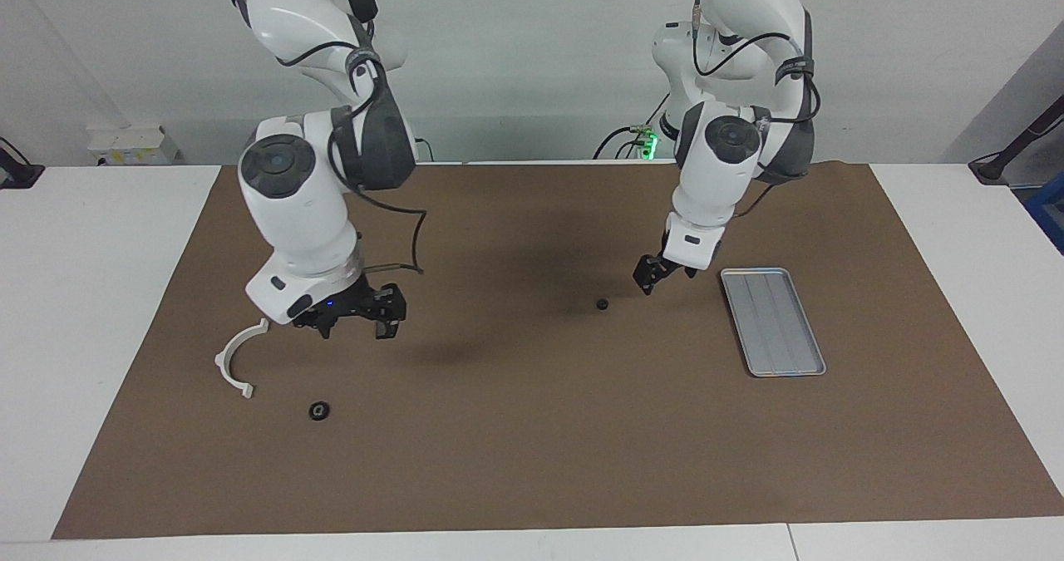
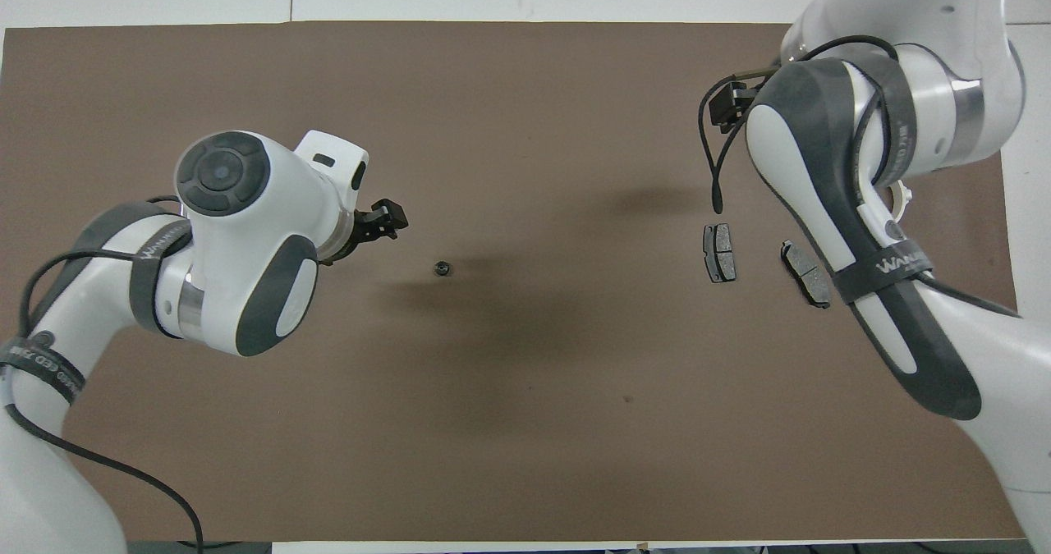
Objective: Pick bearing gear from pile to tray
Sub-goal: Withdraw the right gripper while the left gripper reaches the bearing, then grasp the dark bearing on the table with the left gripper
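The right hand (image 1: 356, 322) is seen spread and empty over the pile (image 1: 241, 360). A small black gear (image 1: 601, 303) lies on the brown surface (image 1: 532, 428), apart from the tray (image 1: 773, 322). The left hand (image 1: 651, 278), spread, hangs between them.

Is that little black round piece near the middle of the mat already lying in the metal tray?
No. The small black piece lies on the brown mat beside the tray, whose ridged floor holds nothing.

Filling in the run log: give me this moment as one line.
left gripper: open, above mat beside small black part | right gripper: open, empty, over pile | part: on mat, not in tray
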You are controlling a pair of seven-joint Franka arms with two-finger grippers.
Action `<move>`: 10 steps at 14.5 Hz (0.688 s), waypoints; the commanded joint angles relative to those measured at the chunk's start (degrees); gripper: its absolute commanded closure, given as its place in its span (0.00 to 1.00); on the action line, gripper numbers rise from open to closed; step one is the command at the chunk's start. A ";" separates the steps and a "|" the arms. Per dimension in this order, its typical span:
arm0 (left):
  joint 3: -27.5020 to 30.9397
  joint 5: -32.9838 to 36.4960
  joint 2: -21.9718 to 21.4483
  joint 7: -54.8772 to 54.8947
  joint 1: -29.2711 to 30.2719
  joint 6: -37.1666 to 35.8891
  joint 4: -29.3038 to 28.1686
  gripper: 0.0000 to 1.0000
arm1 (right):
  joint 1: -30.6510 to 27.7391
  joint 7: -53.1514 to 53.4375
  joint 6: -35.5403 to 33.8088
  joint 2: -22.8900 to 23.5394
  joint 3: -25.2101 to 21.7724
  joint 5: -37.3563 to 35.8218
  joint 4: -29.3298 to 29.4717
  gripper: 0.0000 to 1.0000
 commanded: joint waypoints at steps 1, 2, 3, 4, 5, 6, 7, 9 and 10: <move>0.93 -0.18 2.69 -4.46 -4.10 3.31 -1.82 0.07 | -3.94 -3.89 5.30 -0.22 1.04 -0.23 -4.43 0.00; 0.93 -0.18 4.09 -7.43 -5.16 4.71 -1.99 0.07 | -4.30 -3.89 8.72 -0.05 0.95 -0.50 -6.71 0.00; 0.93 -0.18 5.41 -11.03 -5.52 7.59 -2.08 0.12 | -4.56 -3.89 10.58 0.56 0.78 -0.59 -7.87 0.00; 0.85 -0.18 6.30 -13.76 -5.61 10.84 -2.34 0.14 | -5.09 -3.46 10.95 1.53 0.77 -0.68 -7.79 0.00; 0.84 -0.18 6.91 -15.36 -6.05 12.35 -2.52 0.15 | -5.18 -3.54 11.99 3.54 0.60 -1.20 -7.27 0.00; 0.93 -0.27 7.44 -16.68 -6.58 12.89 -2.52 0.15 | -5.53 -3.54 13.57 5.21 0.60 -2.68 -7.18 0.00; 0.93 -0.27 7.97 -17.13 -6.67 13.51 -2.52 0.15 | -5.71 -3.54 14.28 6.62 0.60 -3.57 -7.18 0.00; 0.85 -0.18 8.76 -17.48 -6.76 14.48 -2.52 0.19 | -5.80 -3.45 15.34 8.39 0.51 -4.10 -7.00 0.00; 0.84 -0.27 8.77 -17.83 -6.76 14.57 -2.52 0.21 | -5.80 -3.37 16.65 8.91 0.51 -3.93 -7.00 0.00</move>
